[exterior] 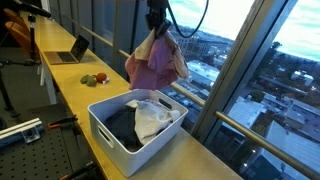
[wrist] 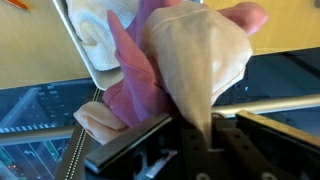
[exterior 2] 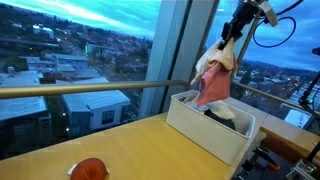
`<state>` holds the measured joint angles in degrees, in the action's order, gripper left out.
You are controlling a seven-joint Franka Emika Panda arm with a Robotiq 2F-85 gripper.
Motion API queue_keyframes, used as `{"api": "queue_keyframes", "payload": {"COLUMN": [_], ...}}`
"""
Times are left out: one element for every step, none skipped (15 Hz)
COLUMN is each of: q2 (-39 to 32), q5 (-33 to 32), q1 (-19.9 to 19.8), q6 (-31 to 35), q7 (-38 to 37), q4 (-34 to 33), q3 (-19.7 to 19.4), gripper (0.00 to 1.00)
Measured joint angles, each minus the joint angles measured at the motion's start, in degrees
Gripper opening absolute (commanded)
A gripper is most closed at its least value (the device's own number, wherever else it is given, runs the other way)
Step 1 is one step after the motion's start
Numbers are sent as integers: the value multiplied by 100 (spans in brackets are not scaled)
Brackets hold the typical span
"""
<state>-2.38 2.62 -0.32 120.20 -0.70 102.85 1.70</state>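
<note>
In an exterior view, a pink garment point(exterior: 150, 65) is gripped by the clenched gripper point(exterior: 157, 27) and hung above the white bin point(exterior: 100, 122) on the counter point(exterior: 70, 85). In an exterior view, the pink garment point(exterior 2: 213, 82) is suspended over the white bin point(exterior 2: 200, 125). In the wrist view, the pink garment point(wrist: 135, 75) is seen pinched in the gripper point(wrist: 190, 128).

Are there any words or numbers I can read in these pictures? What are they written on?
No words, numbers or signs can be read in any view.
laptop: too small and far away to show any writing.
pink cloth, held in the shut gripper: plain, no label showing.
white basket: no print visible on its walls.
</note>
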Motion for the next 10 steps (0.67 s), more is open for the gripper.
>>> {"api": "queue_keyframes", "payload": {"q2": [23, 31, 31, 30, 25, 12, -24, -84, -162, -244], "q5": [0, 0, 0, 0, 1, 5, 5, 6, 9, 11], "q1": [0, 0, 0, 0, -2, -18, -59, -118, -185, -249], "q6": [-5, -5, -5, -5, 0, 41, 117, 205, 298, 376], "q7": [-24, -46, -67, -88, -96, -82, -52, -4, 67, 128], "q4": [43, 97, 161, 233, 318, 445, 595, 733, 849, 937], "q3": [-8, -22, -39, -53, -74, -126, -186, -250, -318, -371], "gripper": [2, 2, 2, 2, 2, 2, 2, 2, 2, 2]}}
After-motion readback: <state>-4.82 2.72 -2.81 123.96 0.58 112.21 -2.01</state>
